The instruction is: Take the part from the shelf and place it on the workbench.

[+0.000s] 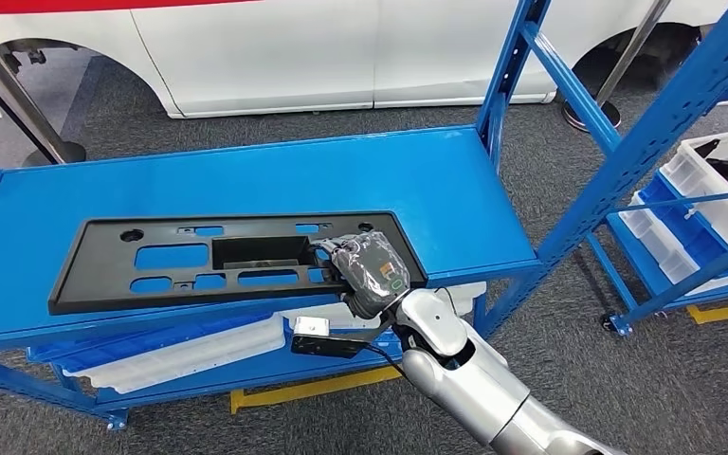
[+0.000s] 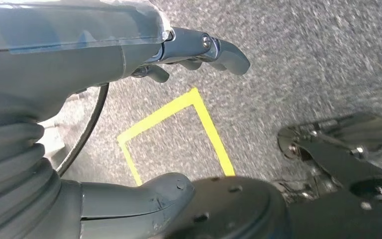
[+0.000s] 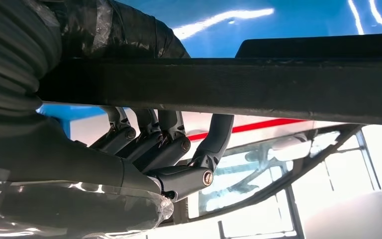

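The right hand (image 1: 372, 275) clamps the long flat black plastic panel (image 1: 227, 261) at its right end, overhanging the blue metal shelf's (image 1: 275, 175) front edge, presumably for fingers underneath; the left hand (image 2: 129, 55) hangs, fingers apart, holding nothing.

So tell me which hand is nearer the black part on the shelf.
Right. The right hand grips the near edge of the black part at its right end. The left hand hangs over grey carpet with yellow floor tape, away from the part.
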{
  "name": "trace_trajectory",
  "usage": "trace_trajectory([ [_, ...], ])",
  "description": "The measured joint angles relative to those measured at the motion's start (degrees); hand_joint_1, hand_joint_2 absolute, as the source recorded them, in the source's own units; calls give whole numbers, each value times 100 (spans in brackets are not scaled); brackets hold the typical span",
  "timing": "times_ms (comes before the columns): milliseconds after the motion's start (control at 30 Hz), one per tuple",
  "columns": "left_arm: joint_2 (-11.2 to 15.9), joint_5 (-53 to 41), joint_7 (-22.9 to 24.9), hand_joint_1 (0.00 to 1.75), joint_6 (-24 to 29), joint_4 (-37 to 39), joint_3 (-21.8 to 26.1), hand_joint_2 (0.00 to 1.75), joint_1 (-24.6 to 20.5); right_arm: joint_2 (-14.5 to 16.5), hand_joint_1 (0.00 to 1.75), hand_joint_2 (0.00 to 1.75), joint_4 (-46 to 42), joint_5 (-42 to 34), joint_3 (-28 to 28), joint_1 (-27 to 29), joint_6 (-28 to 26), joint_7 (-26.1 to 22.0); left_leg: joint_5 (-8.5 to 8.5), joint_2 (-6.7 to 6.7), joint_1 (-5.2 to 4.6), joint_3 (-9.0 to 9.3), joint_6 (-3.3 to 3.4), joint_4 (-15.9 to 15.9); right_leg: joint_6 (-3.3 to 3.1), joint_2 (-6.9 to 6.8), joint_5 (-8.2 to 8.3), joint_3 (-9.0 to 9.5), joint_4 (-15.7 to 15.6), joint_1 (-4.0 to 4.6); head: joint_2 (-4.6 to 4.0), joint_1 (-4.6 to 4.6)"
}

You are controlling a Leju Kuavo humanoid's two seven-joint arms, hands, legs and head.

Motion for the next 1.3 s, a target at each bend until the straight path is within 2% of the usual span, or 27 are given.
trace_trajectory([
  [67, -22, -14, -3, 0, 8, 0, 0, 175, -7, 3, 175, 175, -73, -30, 11, -24, 10, -16, 88, 7, -6, -56, -29, -3, -120, -20, -26, 532, -781, 85, 0, -1],
  [100, -31, -16, -4, 0, 11, 0, 0, 175, -11, 4, 175, 175, -102, -47, 16, -40, 16, -21, 137, 12, 1, -72, -54, -14, -157, -29, -73, 656, -1006, 107, 0, -1],
  [167, -36, -18, -5, 0, 22, 0, 1, 175, -18, 7, 175, 175, -125, -80, 22, -56, 32, -26, 223, 16, 12, -92, -106, -48, -199, -41, -15, 687, -1167, 99, 0, 1],
  [200, -34, -21, -5, 0, 30, 0, 1, 175, -20, 9, 175, 175, -128, -95, 24, -58, 41, -29, 182, 9, 14, -118, -134, -32, -227, -51, 63, 667, -1215, 79, 0, 1],
  [233, -32, -24, -4, 0, 38, 0, 1, 175, -21, 14, 175, 175, -128, -108, 26, -59, 49, -32, 42, -1, 16, -164, -167, 61, -254, -61, 147, 630, -1263, 55, 0, 0],
  [267, -28, -27, -4, 0, 43, 0, 1, 175, -21, 21, 175, 175, -128, -121, 29, -59, 54, -36, -196, -12, 28, -237, -204, 267, -267, -70, 228, 576, -1298, 30, 0, -1],
  [333, -17, -33, -3, 0, 51, 0, 1, 175, -19, 34, 175, 175, -128, -145, 34, -61, 60, -43, -730, -21, 80, -423, -288, 954, -262, -76, 357, 412, -1286, 15, 0, -2],
  [367, -11, -35, -3, 0, 53, 0, 1, 175, -18, 37, 175, 175, -128, -152, 39, -58, 65, -45, -860, -21, 111, -490, -328, 1305, -240, -80, 415, 317, -1265, 5, 0, -2],
  [400, -6, -40, -3, 0, 55, 0, 1, 175, -18, 37, 175, 175, -127, -156, 44, -55, 69, -49, -838, -21, 144, -496, -370, 1532, -211, -86, 471, 212, -1232, -12, 0, -2],
  [433, -2, -46, -2, 0, 56, 0, 1, 175, -19, 37, 175, 175, -127, -156, 49, -54, 74, -52, -700, -20, 179, -419, -417, 1585, -175, -91, 521, 101, -1187, -37, 0, -2],
  [500, 5, -60, 0, 0, 59, 0, 1, 175, -22, 40, 175, 175, -127, -160, 54, -55, 80, -57, -406, -23, 265, 3, -533, 1136, -92, -94, 594, -118, -1051, -95, 0, -2],
  [533, 4, -63, 1, 0, 61, 0, 1, 175, -26, 42, 175, 175, -131, -165, 55, -58, 81, -57, -421, -42, 276, 278, -577, 752, -49, -88, 618, -222, -963, -117, 0, -4],
  [600, -3, -68, -1, 0, 61, 0, 1, 175, -36, 51, 175, 175, -139, -179, 56, -54, 82, -61, -600, -77, 259, 607, -529, 222, 29, -75, 676, -362, -830, -127, 0, 2],
  [633, -7, -68, -1, 0, 61, 0, 1, 175, -39, 55, 175, 175, -143, -188, 59, -45, 83, -66, -652, -91, 222, 646, -454, 123, 63, -69, 719, -400, -805, -136, 0, 5],
  [700, -7, -64, 1, 0, 62, 4, 3, 175, -36, 59, 175, 175, -142, -203, 76, -19, 85, -78, -575, -65, 197, 545, -296, 122, 116, -63, 734, -454, -783, -164, 0, 12],
  [733, -3, -61, 4, 0, 63, 7, 5, 175, -35, 59, 175, 175, -142, -209, 86, -5, 85, -83, -508, -51, 186, 477, -223, 120, 134, -60, 597, -503, -699, -180, 0, 13],
  [767, 1, -56, 7, 0, 68, 9, 7, 175, -32, 59, 175, 175, -141, -213, 96, 5, 85, -86, -433, -36, 178, 393, -158, 117, 146, -56, 356, -570, -517, -186, 0, 15],
  [833, 9, -43, 8, 0, 80, 9, 12, 175, -32, 61, 175, 175, -143, -215, 114, 15, 84, -93, -282, -25, 138, 219, -78, 120, 144, -46, -249, -716, 138, -177, 0, 15],
  [867, 10, -32, 6, 0, 91, 9, 18, 175, -28, 64, 175, 175, -142, -216, 126, 17, 84, -94, -215, -22, 110, 132, -57, 123, 129, -40, -427, -752, 472, -168, 0, 15],
  [900, 10, -17, 3, 0, 103, 9, 29, 175, -25, 75, 175, 175, -137, -217, 145, 17, 83, -95, -151, -18, 82, 47, -44, 125, 99, -33, -475, -731, 700, -152, 0, 14],
  [933, 10, 3, -1, 0, 117, 9, 45, 175, -19, 99, 175, 175, -124, -216, 167, 16, 81, -93, -90, -15, 59, -33, -38, 127, 54, -28, -394, -622, 747, -122, 0, 14],
  [1000, 3, 50, -15, 0, 138, 9, 91, 175, -11, 206, 175, 175, -76, -209, 210, 6, 72, -90, 29, -9, 37, -170, -38, 130, -76, -22, -115, -128, 296, -10, 0, 13],
  [1067, -23, 91, -51, 0, 135, 9, 132, 175, -9, 366, 175, 175, -17, -202, 243, -42, 51, -89, 130, -2, 37, -254, -60, 123, -224, -38, -141, 493, -545, 108, 0, 11],
  [1100, -37, 103, -69, 0, 129, 9, 146, 175, -10, 442, 175, 175, 10, -202, 264, -74, 30, -90, 180, 1, 48, -272, -85, 107, -282, -46, -214, 694, -860, 147, 0, 13],
  [1167, -50, 102, -78, 0, 121, 9, 165, 175, -12, 549, 175, 175, 60, -207, 299, -119, -15, -99, 301, -2, 65, -269, -156, 23, -364, -60, -240, 799, -1135, 167, 0, 14],
  [1233, -45, 79, -56, 0, 125, 9, 178, 175, -8, 623, 175, 175, 114, -214, 333, -123, -38, -107, 288, -26, 58, -295, -216, 4, -400, -97, -48, 794, -1308, 130, 0, 13],
  [1300, -30, 44, -46, 0, 127, 9, 181, 175, 10, 676, 175, 175, 157, -224, 380, -121, -53, -109, -116, -51, 65, -427, -280, 353, -371, -145, 156, 743, -1455, 71, 0, 8],
])
